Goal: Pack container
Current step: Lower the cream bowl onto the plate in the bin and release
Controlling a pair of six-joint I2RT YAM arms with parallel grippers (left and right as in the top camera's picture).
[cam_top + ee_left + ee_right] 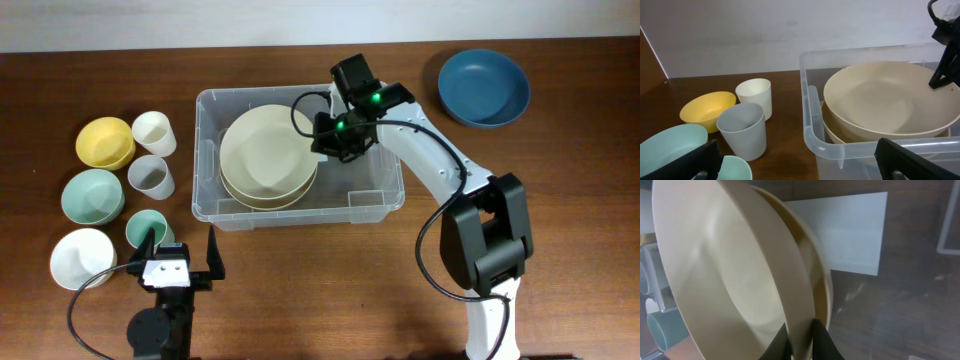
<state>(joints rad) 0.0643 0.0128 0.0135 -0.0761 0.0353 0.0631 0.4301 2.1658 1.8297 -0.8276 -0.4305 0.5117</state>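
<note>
Position: container [385, 182] mid-table, slightly toward the far edge. Step in hand: seating the upper cream bowl [265, 150] into the lower cream bowl [272, 204] inside it. Grip: right gripper [802, 339] pinched narrowly on the upper bowl's right rim, one finger each side; bowl still tilted, not yet nested. Idle: left gripper [182, 247] spread wide, empty, near the table's front edge. Next, judged: release the rim, lift clear of the container wall, then go for the blue bowl [484, 87] at the far right corner.
</note>
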